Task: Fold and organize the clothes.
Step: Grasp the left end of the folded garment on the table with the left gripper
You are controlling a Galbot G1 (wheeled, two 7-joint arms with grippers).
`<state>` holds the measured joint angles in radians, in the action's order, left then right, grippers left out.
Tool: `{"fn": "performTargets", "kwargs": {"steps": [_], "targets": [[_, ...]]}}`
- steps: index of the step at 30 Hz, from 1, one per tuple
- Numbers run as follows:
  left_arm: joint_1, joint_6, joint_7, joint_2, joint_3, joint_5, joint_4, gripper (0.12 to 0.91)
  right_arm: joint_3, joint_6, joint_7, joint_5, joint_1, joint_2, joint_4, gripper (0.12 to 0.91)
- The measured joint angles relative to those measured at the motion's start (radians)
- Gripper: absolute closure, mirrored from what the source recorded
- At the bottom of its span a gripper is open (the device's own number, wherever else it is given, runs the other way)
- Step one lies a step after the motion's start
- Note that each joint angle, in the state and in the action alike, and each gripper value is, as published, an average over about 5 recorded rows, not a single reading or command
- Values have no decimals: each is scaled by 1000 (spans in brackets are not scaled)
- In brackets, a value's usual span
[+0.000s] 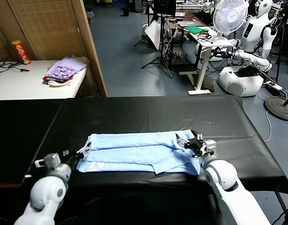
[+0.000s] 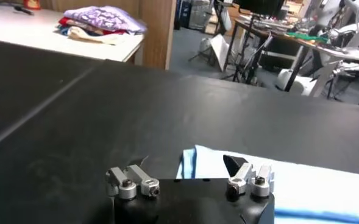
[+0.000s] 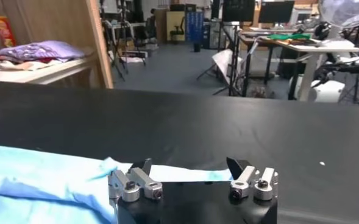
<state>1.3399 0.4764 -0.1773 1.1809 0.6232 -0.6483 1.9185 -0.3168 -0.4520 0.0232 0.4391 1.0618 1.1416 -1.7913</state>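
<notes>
Both pincers gape wide, holding nothing: left pincer point(image 1: 83, 153) and right pincer point(image 1: 189, 140) flank the folded T-shirt point(image 1: 134, 152).

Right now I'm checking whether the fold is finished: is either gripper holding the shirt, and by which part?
Nothing is held. The left gripper and right gripper stand open at opposite ends of the T-shirt.

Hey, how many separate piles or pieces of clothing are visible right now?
2. A pale blue thin T-shirt lies partly folded on the black table; a purple patterned cloth heap sits on the white side table. Others may be hidden.
</notes>
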Motion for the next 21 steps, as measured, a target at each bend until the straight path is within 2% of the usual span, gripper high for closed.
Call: {"fn": "performTargets", "kwargs": {"steps": [10,21], "targets": [[45,-78,80,64,8,52,-15,232,0,3,-2,8,8,-10,-3,227],[36,-130,102,115,2,61,-54,232,-6,5,-3,4,22,-7,-4,227]]}}
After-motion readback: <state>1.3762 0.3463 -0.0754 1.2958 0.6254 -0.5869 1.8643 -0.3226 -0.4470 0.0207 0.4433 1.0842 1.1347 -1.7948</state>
